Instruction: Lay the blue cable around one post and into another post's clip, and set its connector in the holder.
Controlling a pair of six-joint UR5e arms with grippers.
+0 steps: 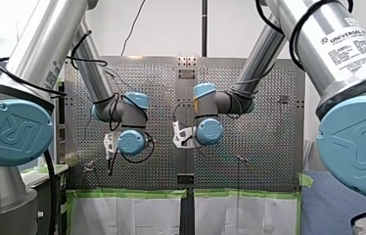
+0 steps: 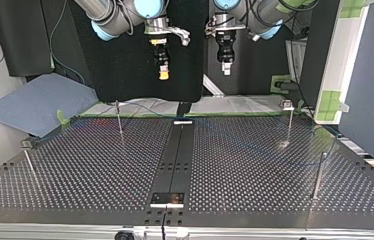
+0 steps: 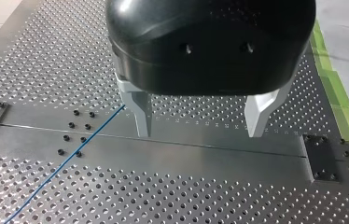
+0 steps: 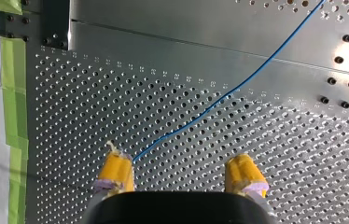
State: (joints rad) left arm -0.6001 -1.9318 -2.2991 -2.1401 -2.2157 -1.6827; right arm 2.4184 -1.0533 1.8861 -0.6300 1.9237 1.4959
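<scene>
White wall [image 1: 171, 29], black backdrop [image 2: 125, 65], green tape [image 1: 127, 193] along white sheeting [image 1: 132, 215], grey-blue board [image 2: 35, 102].

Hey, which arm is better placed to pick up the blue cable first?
Probably right. My right gripper, open, has the cable running out from just inside one yellow pad. My left gripper, also open, has the cable passing outside its fingers.

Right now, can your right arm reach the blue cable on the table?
Probably yes. My right tool hangs open above the table. The blue cable lies bare on it, passing close by one of the yellow pads, and nothing shows in between.
</scene>
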